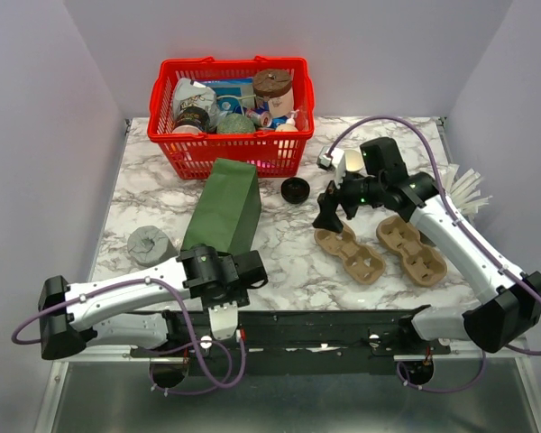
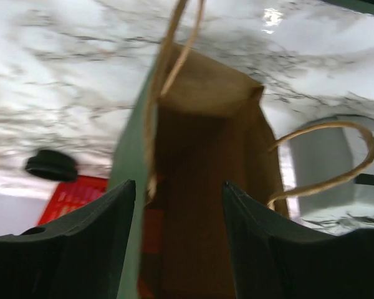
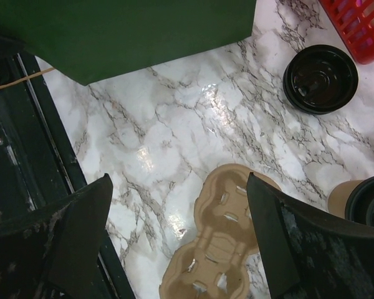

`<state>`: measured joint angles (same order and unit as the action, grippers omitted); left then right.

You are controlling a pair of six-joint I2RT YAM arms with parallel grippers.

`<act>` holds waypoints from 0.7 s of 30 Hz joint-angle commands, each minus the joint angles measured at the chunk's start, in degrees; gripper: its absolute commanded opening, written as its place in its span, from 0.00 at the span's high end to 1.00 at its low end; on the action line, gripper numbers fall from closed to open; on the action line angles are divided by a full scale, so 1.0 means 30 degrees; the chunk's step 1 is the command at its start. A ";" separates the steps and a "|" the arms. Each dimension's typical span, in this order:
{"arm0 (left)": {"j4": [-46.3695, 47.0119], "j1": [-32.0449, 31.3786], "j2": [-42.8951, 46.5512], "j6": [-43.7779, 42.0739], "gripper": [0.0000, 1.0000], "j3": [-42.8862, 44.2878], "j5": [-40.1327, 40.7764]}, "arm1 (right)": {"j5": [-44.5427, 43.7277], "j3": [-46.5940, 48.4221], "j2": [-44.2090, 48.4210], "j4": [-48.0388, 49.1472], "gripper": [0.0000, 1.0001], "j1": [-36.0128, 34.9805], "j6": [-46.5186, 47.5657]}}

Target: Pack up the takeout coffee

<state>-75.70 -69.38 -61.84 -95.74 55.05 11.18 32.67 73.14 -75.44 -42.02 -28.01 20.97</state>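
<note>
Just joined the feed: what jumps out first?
The red basket, crammed with goods at the back, catches the eye first. In the middle a green paper bag lies on its side, the closing left gripper at its mouth. The open right gripper hangs over a pulp carrier beside its twin.

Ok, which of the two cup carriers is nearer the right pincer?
The left-hand carrier, just beside the right pincer; the other carrier lies farther right.
</note>
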 commanded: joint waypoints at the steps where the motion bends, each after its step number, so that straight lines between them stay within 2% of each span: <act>1: 0.2284 -0.0104 -0.0451 0.1417 0.41 -0.0418 0.3037 | 0.0303 0.0960 -0.0400 0.0296 0.03 0.0108 -0.0164; 7: 0.5687 -0.0104 0.0720 0.0889 0.57 -0.1532 0.3889 | 0.0596 0.0844 -0.0517 0.0325 0.03 0.0108 -0.0340; 11: 0.6454 -0.0104 0.0781 0.1766 0.68 -0.1562 0.4971 | 0.0684 0.0901 -0.0722 0.0325 0.03 0.0108 -0.0399; 12: 0.6600 -0.0104 0.0752 0.2203 0.75 -0.1475 0.5149 | 0.0713 0.0931 -0.0781 0.0325 0.03 0.0108 -0.0428; 14: 0.6748 -0.0104 0.0606 0.2820 0.81 -0.1125 0.5559 | 0.0684 0.0989 -0.0898 0.0413 0.03 0.0108 -0.0457; 17: 0.6426 -0.0104 0.0429 0.4488 0.98 -0.0423 0.5941 | 0.0625 0.1252 -0.1132 0.0384 0.04 0.0108 -0.0487; 21: 0.6075 -0.0075 0.0371 0.7154 1.00 0.0808 0.6001 | 0.0157 0.2215 -0.1688 -0.0434 0.04 0.0108 -0.0166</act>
<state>-57.65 -69.45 -60.58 -84.40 52.73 25.87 33.17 75.59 -78.87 -42.17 -28.01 20.34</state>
